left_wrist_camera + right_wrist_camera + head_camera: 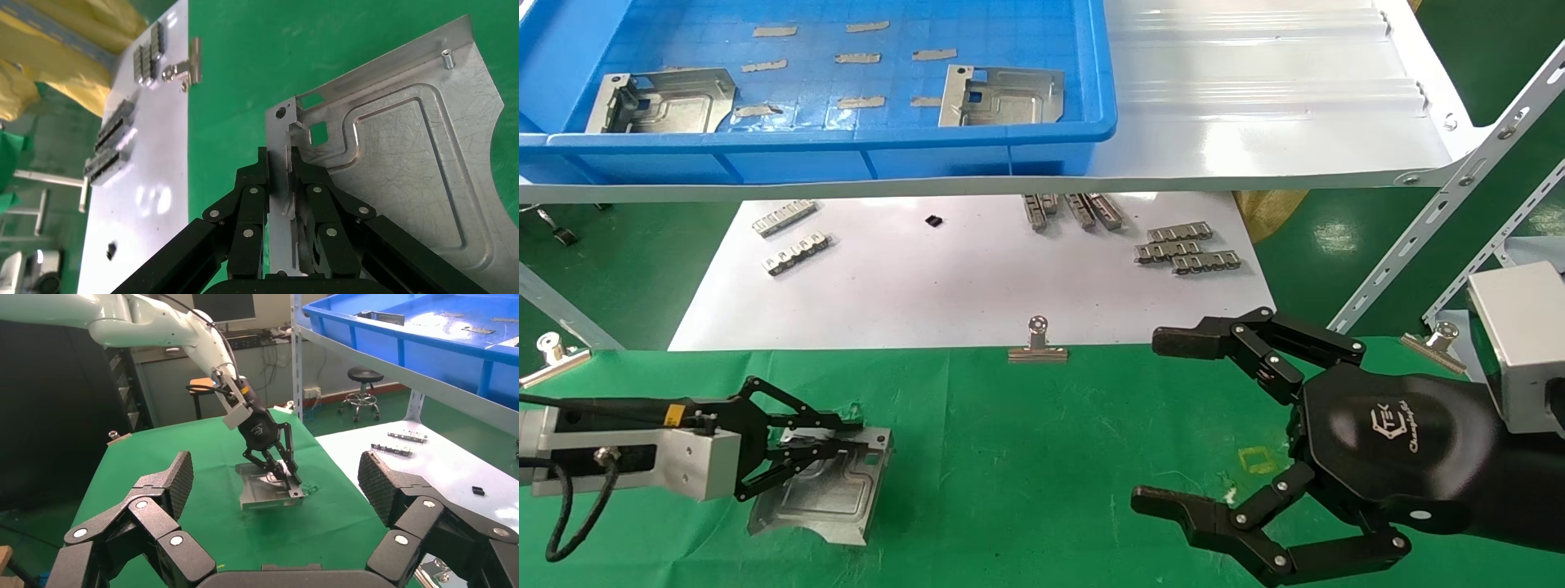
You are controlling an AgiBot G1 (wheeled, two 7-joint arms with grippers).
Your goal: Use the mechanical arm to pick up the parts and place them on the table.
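One silvery part [834, 490] is low over the green table [1026, 457] at the near left, and my left gripper [846, 437] is shut on it. In the left wrist view the black fingers [254, 196] clamp the plate's bent edge flange, and the part [404, 165] spreads out beyond them. From the right wrist view the part [263, 493] looks tilted with a shadow under it; whether it touches the cloth I cannot tell. Two more parts [666, 100] [1003, 95] lie in the blue bin. My right gripper [1164, 420] hovers open over the table's right side, holding nothing.
The blue bin [846, 151] sits on a glossy white shelf [1254, 98] at the back. Below it a white sheet [968, 278] carries small ribbed strips [1185, 249]. Binder clips [1037, 343] hold the cloth's far edge. A slotted metal strut [1442, 204] rises at the right.
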